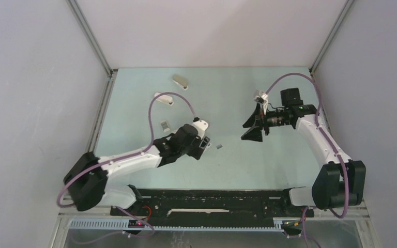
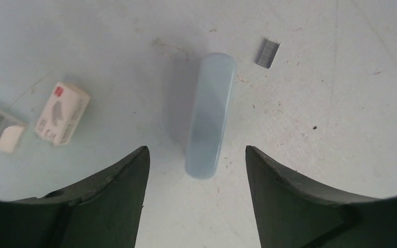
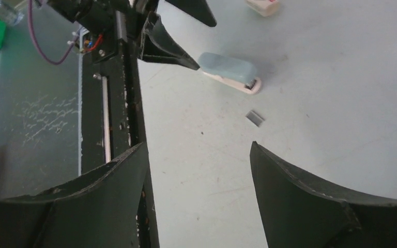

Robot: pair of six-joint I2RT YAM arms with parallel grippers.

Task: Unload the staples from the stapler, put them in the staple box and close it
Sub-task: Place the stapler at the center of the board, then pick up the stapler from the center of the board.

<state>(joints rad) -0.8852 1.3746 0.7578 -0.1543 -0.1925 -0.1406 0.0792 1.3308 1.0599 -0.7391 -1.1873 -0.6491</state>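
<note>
A light blue stapler (image 2: 210, 116) lies closed on the table, on a pale pink base that shows in the right wrist view (image 3: 230, 72). My left gripper (image 2: 196, 148) is open and empty, its jaws wide apart around the stapler's near end; in the top view (image 1: 201, 147) it covers most of the stapler. A short grey strip of staples (image 2: 267, 53) lies loose on the table just past the stapler's far end, also seen from the top (image 1: 218, 146) and from the right wrist (image 3: 255, 117). My right gripper (image 1: 253, 126) is open and empty, held above the table to the right.
A small white labelled box (image 2: 62, 112) lies left of the stapler, also in the top view (image 1: 164, 125). A white stapler-like object (image 1: 164, 99) and a beige one (image 1: 181, 81) lie further back. The black base rail (image 3: 116, 103) runs along the near edge.
</note>
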